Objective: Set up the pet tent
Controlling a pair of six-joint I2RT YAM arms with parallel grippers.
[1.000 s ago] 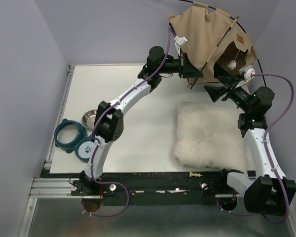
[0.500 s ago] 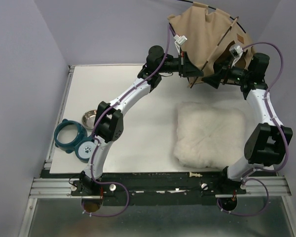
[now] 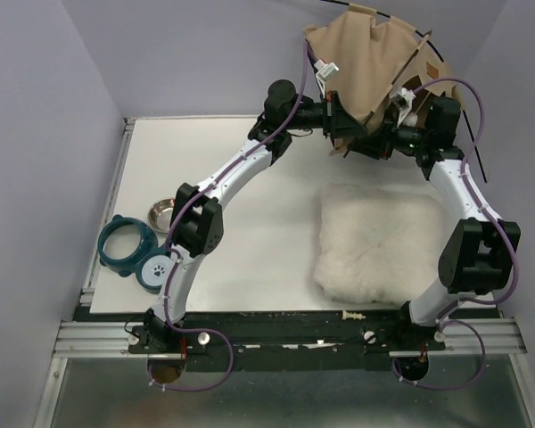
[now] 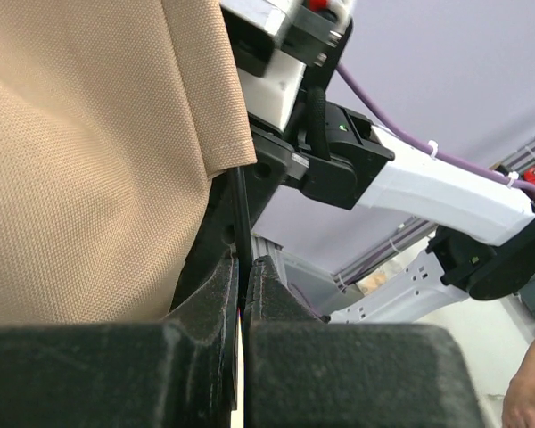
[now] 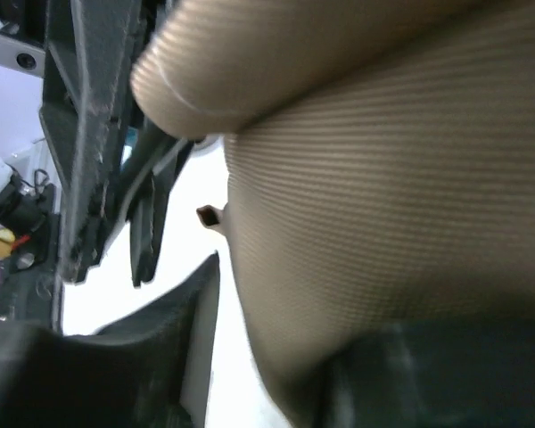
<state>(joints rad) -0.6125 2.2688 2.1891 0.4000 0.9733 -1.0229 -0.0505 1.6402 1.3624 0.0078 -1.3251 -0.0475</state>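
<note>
The tan pet tent point(image 3: 374, 53) is held up above the table's far right corner, its thin black poles bowed. My left gripper point(image 3: 343, 120) is at the tent's lower left edge. In the left wrist view that gripper point(image 4: 243, 263) is shut on a thin black pole point(image 4: 241, 209), beside the tan fabric point(image 4: 89, 160). My right gripper point(image 3: 374, 143) is at the tent's lower front edge, close to the left one. In the right wrist view its jaws point(image 5: 281, 303) have narrowed round a fold of tent fabric point(image 5: 383, 178), which hides the right finger's tip.
A white fluffy cushion point(image 3: 379, 241) lies on the table's right half. At the left edge sit a steel bowl point(image 3: 163, 212), a teal bowl holder point(image 3: 125, 242) and a teal paw-print lid point(image 3: 156, 270). Lilac walls close in the back and both sides.
My right arm has swung left and down from beside the tent's opening to its lower front edge. Its jaws have gone from wide open to closed on fabric. The left arm has held still.
</note>
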